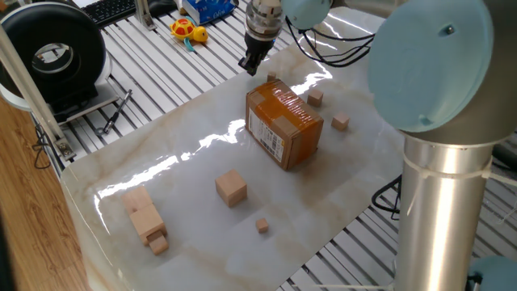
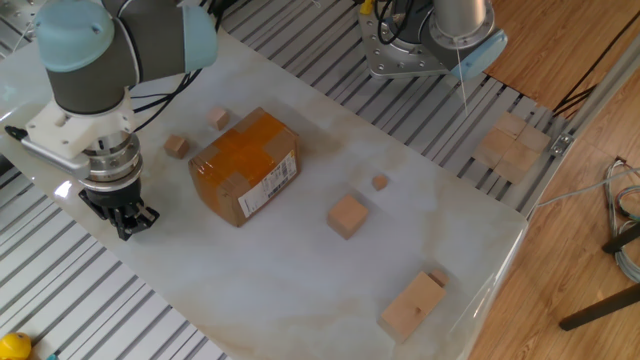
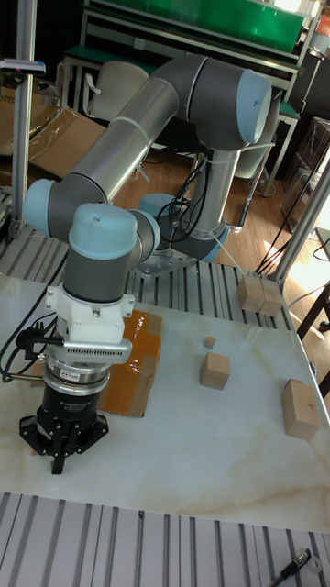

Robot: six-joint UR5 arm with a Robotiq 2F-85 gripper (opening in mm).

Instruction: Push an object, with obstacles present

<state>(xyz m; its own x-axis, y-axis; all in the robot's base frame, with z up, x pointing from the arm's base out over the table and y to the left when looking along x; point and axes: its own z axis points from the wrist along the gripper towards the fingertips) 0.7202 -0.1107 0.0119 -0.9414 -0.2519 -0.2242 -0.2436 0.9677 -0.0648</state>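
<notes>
The object, a tiny light-wood cube [image 1: 271, 78], lies just beyond the far corner of the brown taped cardboard box [image 1: 283, 125]. My gripper [image 1: 245, 65] hangs a little to its left near the table edge, shut with nothing in it and not touching the cube. In the other fixed view the gripper [image 2: 124, 226] stands left of the box [image 2: 245, 165], and the arm hides the object. The tall fixed view shows the gripper [image 3: 57, 459] with its fingers together, pointing down beside the box [image 3: 128, 367].
Two small cubes [image 1: 315, 98] [image 1: 341, 122] lie behind the box, and another [image 1: 262, 225] lies near the front. A mid-sized cube [image 1: 231, 187] and long stacked blocks [image 1: 145, 217] sit on the marble. A black reel [image 1: 56, 52] and a yellow toy [image 1: 188, 31] rest off the table.
</notes>
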